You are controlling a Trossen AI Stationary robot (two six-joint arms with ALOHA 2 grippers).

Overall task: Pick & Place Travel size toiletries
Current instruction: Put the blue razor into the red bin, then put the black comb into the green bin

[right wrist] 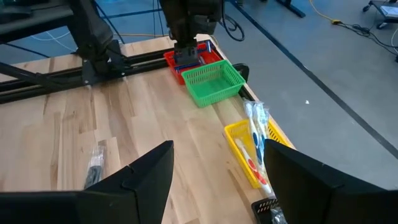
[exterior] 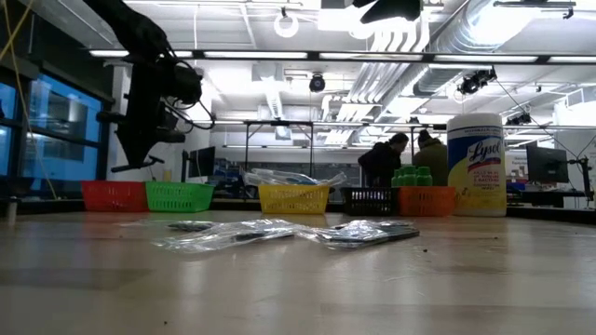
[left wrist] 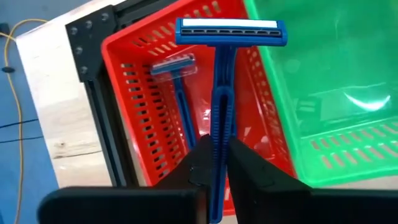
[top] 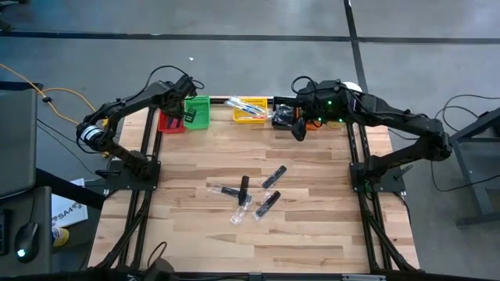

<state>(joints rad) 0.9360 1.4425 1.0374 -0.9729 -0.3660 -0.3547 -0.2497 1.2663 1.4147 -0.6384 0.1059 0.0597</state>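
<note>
Over the red basket [left wrist: 143, 74] the left gripper [left wrist: 216, 163] pinched a blue razor [left wrist: 225, 93] by its handle, head pointing away, a second razor [left wrist: 177, 87] lying inside below. Right of it, past the yellow basket [top: 250, 109], the right gripper [top: 298, 131] hung partly open, holding nothing.

place: robotics lab / open industrial workspace
ceiling: exposed silver ducts [exterior: 484, 33], pipes, strip lights, camera dome overhead
floor: bare grey concrete [top: 234, 55] with dark seam lines, yellow cable [top: 31, 82] trailing at left
rig: two dark arms on black metal frame [top: 144, 156] bolted to a wood-plank surface [top: 250, 242]
background: two people [exterior: 405, 158] standing far off by benches, monitors [exterior: 548, 166], metal frames
windows: big dark panes [exterior: 47, 140] on left wall
clutter: row of small coloured mesh bins [exterior: 177, 195] at far edge, Lysol wipes jar [exterior: 476, 166] at right
</note>
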